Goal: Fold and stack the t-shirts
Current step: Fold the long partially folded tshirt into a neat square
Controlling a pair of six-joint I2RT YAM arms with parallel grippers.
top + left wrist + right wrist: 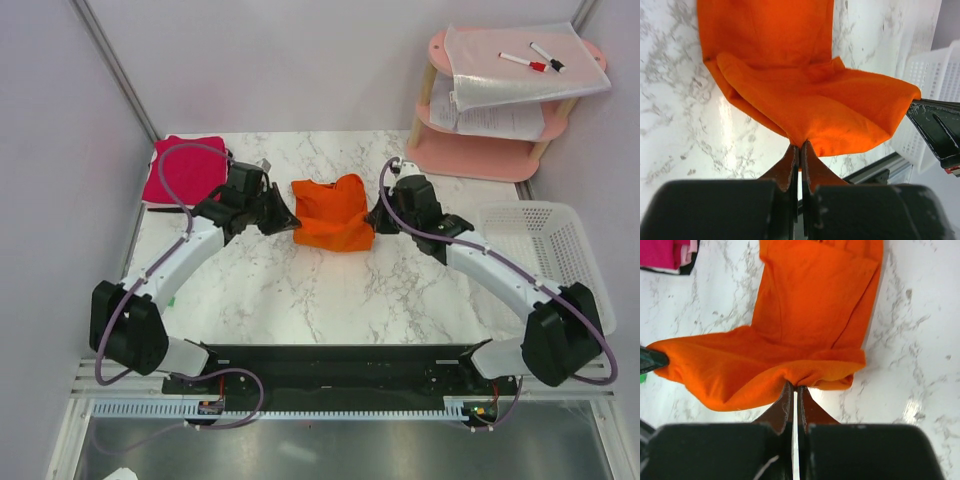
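Note:
An orange t-shirt (332,215) lies partly folded at the middle back of the marble table, its near edge lifted between both grippers. My left gripper (290,221) is shut on the shirt's left corner; the pinched cloth (805,112) shows in the left wrist view above the gripper (800,145). My right gripper (374,218) is shut on the shirt's right corner (805,347), seen in the right wrist view above the gripper (795,386). A folded pink t-shirt (183,170) lies at the back left, also in the right wrist view (670,252).
A white slatted basket (545,250) stands at the right edge of the table, also visible in the left wrist view (930,85). A pink three-tier shelf (500,110) with papers and markers stands at the back right. Grey walls close in the table.

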